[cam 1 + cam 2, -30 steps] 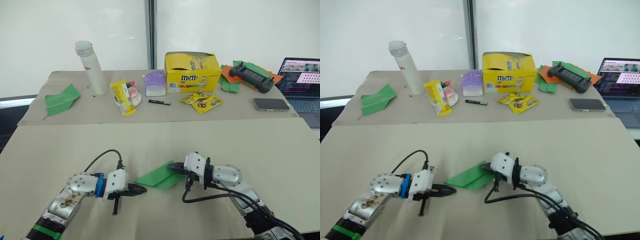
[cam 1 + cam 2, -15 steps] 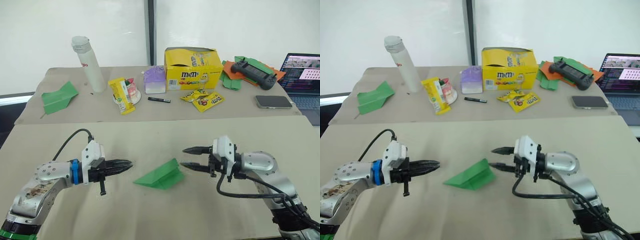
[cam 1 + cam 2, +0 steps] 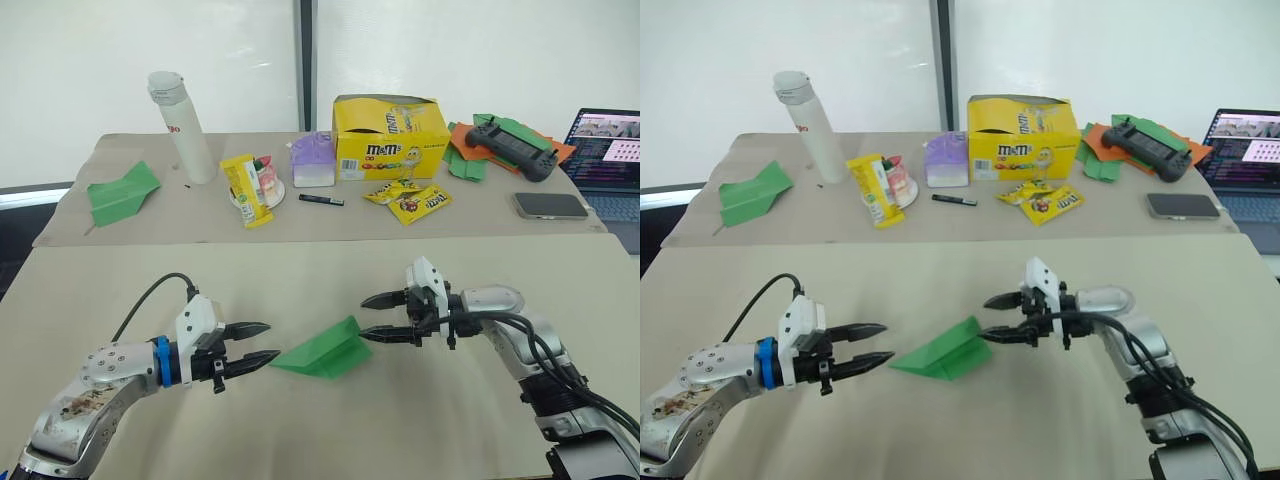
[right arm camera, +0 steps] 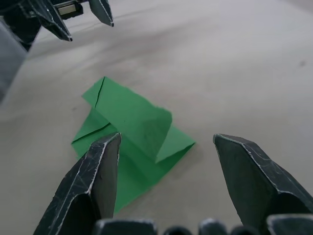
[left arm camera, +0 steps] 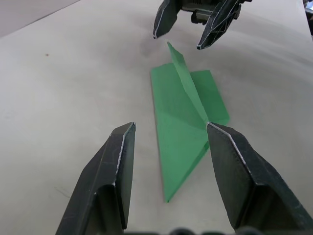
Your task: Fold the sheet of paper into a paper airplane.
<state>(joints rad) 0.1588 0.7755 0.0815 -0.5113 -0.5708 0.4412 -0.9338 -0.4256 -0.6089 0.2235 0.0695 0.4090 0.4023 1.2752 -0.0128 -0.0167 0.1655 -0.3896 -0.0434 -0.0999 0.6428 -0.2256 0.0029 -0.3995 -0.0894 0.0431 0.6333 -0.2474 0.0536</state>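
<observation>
Lying on the bench (image 3: 520, 400), the paper airplane (image 3: 325, 349) sat untouched between the left tool (image 3: 256, 345) and right tool (image 3: 378, 317), both spread open and empty.

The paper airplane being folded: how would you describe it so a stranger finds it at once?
On the near beige table, look between the two open end effectors, left and right. The paper airplane is the bright green creased wedge lying free there, unlike the other green plane on the far table.
</observation>
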